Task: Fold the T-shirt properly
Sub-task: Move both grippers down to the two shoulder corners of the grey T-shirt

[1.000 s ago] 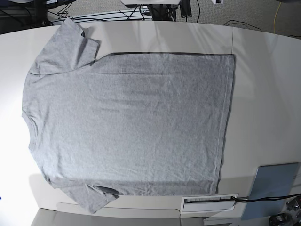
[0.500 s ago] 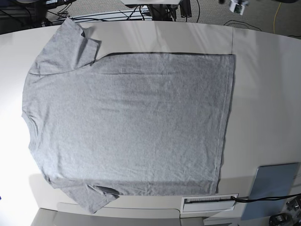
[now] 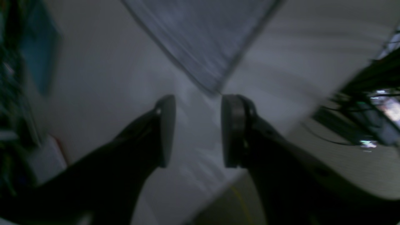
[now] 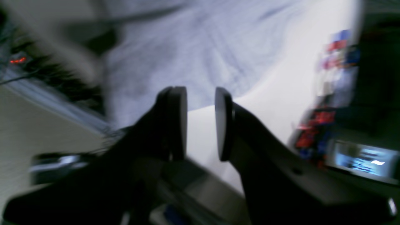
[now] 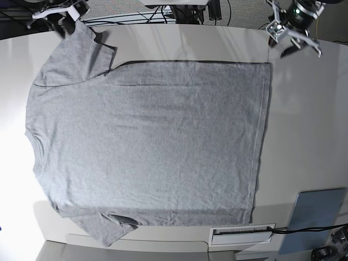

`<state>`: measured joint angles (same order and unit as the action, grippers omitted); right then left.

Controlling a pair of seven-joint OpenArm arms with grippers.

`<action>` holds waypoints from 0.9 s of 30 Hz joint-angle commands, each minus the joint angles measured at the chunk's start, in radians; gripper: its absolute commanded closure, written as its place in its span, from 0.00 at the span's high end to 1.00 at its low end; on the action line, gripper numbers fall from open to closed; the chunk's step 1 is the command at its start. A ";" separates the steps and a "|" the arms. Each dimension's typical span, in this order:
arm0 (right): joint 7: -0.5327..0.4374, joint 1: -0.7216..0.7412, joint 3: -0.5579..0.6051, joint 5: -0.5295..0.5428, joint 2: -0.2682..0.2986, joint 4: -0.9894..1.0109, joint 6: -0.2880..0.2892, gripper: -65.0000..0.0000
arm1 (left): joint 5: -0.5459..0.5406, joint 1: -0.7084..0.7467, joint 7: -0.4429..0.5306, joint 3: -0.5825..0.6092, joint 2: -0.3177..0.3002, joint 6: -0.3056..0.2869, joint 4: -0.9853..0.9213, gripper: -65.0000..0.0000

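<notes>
Base view: the T-shirt (image 5: 147, 141) lies spread flat on the white table (image 5: 310, 125), plain grey side up, with its neck toward the picture's left edge and its straight hem toward the right. One sleeve reaches up toward the far left corner, the other toward the near edge.

The left gripper (image 5: 300, 49) hangs at the top right, over bare table just beyond the far hem corner of the shirt — near that corner but apart from it. Its two fingers are spread, with nothing between them. In the left wrist view the left gripper (image 3: 197, 128) shows the same: two dark pads (image 3: 167, 128) with a clear gap, white table showing through it, and the pointed corner of the grey cloth (image 3: 203, 40) lying ahead of the fingertips, its tip ending just short of them. The picture is blurred, so I cannot tell whether a fingertip grazes the hem.

The right gripper (image 5: 66, 20) sits at the top left of the base view, by the far sleeve's end, half cut off by the frame. In the right wrist view the right gripper (image 4: 200, 122) has its pads (image 4: 178, 122) parted by a narrower gap — table visible between them, no cloth caught. The grey cloth (image 4: 193, 53) spreads ahead of and past the fingertips, its curved edge running just beyond them. This view too is smeared; contact cannot be judged.
</notes>
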<state>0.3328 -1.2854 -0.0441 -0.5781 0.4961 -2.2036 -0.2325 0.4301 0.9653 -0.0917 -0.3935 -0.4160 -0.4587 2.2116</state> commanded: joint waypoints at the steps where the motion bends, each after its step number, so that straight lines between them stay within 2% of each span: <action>1: 0.006 -0.016 -0.004 -0.031 0.003 -0.026 -0.031 0.25 | 0.017 -0.006 0.011 -0.001 -0.021 -0.003 0.013 0.43; 5: 0.069 -0.016 -0.004 -0.097 0.003 -0.057 -0.045 0.25 | 0.045 -0.085 0.023 -0.001 -0.059 -0.093 -0.005 0.49; 9: 0.085 -0.016 -0.004 -0.104 0.003 -0.061 -0.045 0.25 | 0.045 -0.143 0.092 -0.001 -0.072 -0.139 -0.037 0.49; 13: 0.085 -0.016 -0.004 -0.132 0.002 -0.060 -0.046 0.25 | 0.041 -0.187 0.092 0.029 -0.073 -0.171 -0.054 0.49; 16: 0.086 -0.011 -0.004 -0.169 0.002 -0.060 -0.052 0.25 | 0.049 -0.216 0.084 0.115 -0.101 -0.156 -0.108 0.49; 22: 0.101 -0.011 -0.004 -0.171 0.002 -0.060 -0.053 0.25 | 0.140 -0.310 0.003 0.296 -0.185 -0.004 -0.261 0.49; 27: 0.114 -0.011 -0.004 -0.171 0.002 -0.060 -0.053 0.25 | 0.141 -0.364 0.002 0.364 -0.232 -0.012 -0.343 0.49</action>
<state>0.4492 -1.2827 -0.0441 -0.7361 0.4938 -2.2471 -0.2665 0.5739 0.6022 -0.0952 -0.0223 -0.6315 -0.4858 1.8557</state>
